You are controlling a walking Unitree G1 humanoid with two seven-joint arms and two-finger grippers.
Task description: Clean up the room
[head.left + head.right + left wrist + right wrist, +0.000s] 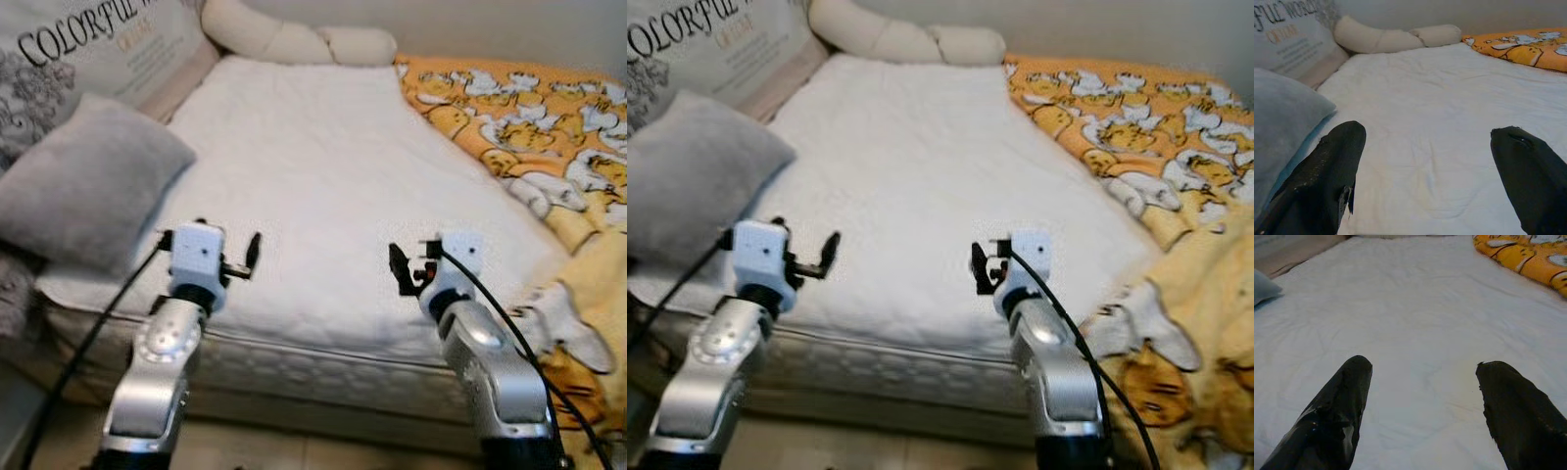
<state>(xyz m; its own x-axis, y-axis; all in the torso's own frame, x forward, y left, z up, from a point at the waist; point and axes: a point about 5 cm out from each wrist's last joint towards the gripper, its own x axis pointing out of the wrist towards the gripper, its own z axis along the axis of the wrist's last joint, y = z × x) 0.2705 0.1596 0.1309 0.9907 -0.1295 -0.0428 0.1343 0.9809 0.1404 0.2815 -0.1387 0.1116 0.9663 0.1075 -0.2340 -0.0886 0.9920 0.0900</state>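
From the left eye view, you have both arms raised over the foot edge of the bed [323,196]. The left gripper [245,259] and right gripper [402,269] hover above the white mattress, holding nothing. A grey pillow [88,181] leans at the bed's left edge, a cream bolster [294,39] lies along the head edge, and the orange patterned blanket [529,127] is bunched along the right edge, spilling off the right foot corner toward the floor.

The right eye view shows the same layout; the blanket's yellow underside hangs close beside your right forearm.

In the left wrist view, the two black fingers [1327,176] stand wide apart with bare sheet between them, the printed cushion [1293,39] beyond.

In the right wrist view, the fingers [1347,406] are likewise spread and empty, over slightly creased sheet.

Watch the cables trailing from both wrists: I judge they could snag in the draped blanket if you reach right. Soft bedding gives under a pinch, so a shallow grasp may slip.
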